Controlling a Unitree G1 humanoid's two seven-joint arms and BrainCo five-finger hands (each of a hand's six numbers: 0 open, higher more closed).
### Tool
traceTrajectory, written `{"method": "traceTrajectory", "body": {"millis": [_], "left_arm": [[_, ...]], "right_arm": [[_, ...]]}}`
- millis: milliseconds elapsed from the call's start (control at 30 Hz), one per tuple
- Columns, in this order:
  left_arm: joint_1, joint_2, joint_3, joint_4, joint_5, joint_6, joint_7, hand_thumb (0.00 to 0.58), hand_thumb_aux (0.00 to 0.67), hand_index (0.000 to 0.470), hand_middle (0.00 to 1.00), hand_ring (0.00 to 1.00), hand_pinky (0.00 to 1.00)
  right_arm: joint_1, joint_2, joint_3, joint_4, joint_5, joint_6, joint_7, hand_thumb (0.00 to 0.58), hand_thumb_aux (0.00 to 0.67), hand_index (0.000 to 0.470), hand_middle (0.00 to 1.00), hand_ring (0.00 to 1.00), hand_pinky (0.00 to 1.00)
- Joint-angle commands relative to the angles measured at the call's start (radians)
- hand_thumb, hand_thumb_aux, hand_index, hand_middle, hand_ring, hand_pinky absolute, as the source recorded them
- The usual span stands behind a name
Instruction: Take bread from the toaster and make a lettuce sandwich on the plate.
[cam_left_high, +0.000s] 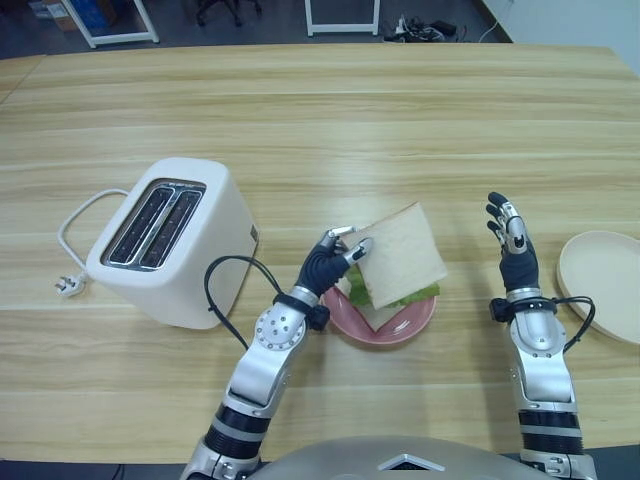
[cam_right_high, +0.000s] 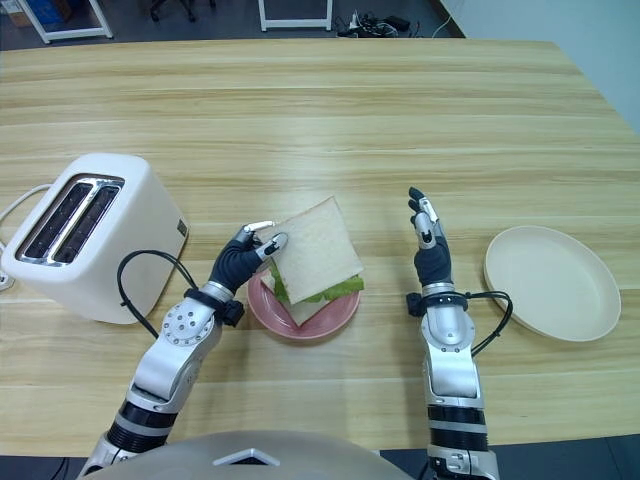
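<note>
Counter (cam_left_high: 330, 120): light wood planks, carries everything below.

Toaster (cam_left_high: 185, 265): cream, two-slot, on the robot's left side of the counter. The slots face up and look dark inside; I cannot tell what is in them. A white cord (cam_left_high: 75, 215) loops off its far-left side and ends in a plug (cam_left_high: 68, 285) lying flat on the counter.

Beige plate (cam_right_high: 548, 282): on the right side, well apart from the sandwich, nothing on it.

Pink plate (cam_left_high: 400, 332): front centre, just right of the toaster. It holds the stack.

Top bread slice (cam_left_high: 403, 255): white, square, tilted. Its far edge is raised off the stack and its near edge is also held above the filling. It overhangs the pink plate's far rim.

Left hand (cam_left_high: 328, 265): between toaster and pink plate, fingers closed on the left edge of the top bread slice.

Right hand (cam_left_high: 513, 240): just right of the pink plate, between it and the beige plate. It is held upright, fingers straight and spread, gripping nothing and touching nothing.

Lettuce (cam_right_high: 340, 288): green leaf under the top slice, showing at its right and near edges.

Bottom bread slice (cam_right_high: 305, 312): only a pale corner shows, flat on the pink plate beneath the lettuce.
</note>
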Motion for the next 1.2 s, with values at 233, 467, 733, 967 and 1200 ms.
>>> {"method": "traceTrajectory", "body": {"millis": [233,467,733,967,1200], "left_arm": [[-0.023,-0.034,-0.001,0.145,0.14,-0.058,0.031,0.58,0.67,0.47,1.0,1.0,1.0],[-0.025,-0.045,-0.018,0.223,0.19,-0.078,0.011,0.58,0.67,0.47,1.0,1.0,1.0],[-0.026,0.021,-0.041,0.266,0.356,-0.116,0.045,0.58,0.67,0.47,1.0,1.0,1.0],[-0.013,0.062,-0.058,0.249,0.495,-0.126,0.074,0.58,0.67,0.47,1.0,1.0,1.0],[0.016,0.078,-0.083,0.217,0.563,-0.116,0.06,0.58,0.67,0.47,1.0,1.0,1.0]], "right_arm": [[0.013,0.003,0.023,0.015,-0.015,-0.006,0.004,0.0,0.0,0.0,0.0,0.0,0.0],[0.043,-0.033,0.09,0.0,-0.16,-0.084,-0.032,0.0,0.0,0.0,0.0,0.0,0.0],[0.103,-0.171,0.28,-0.095,-0.691,-0.319,-0.186,0.0,0.0,0.0,0.0,0.0,0.0],[0.072,-0.245,0.398,-0.028,-1.041,-0.286,-0.293,0.0,0.0,0.0,0.0,0.0,0.0],[0.02,-0.281,0.488,0.084,-1.175,-0.215,-0.318,0.0,0.0,0.0,0.0,0.0,0.0]]}}
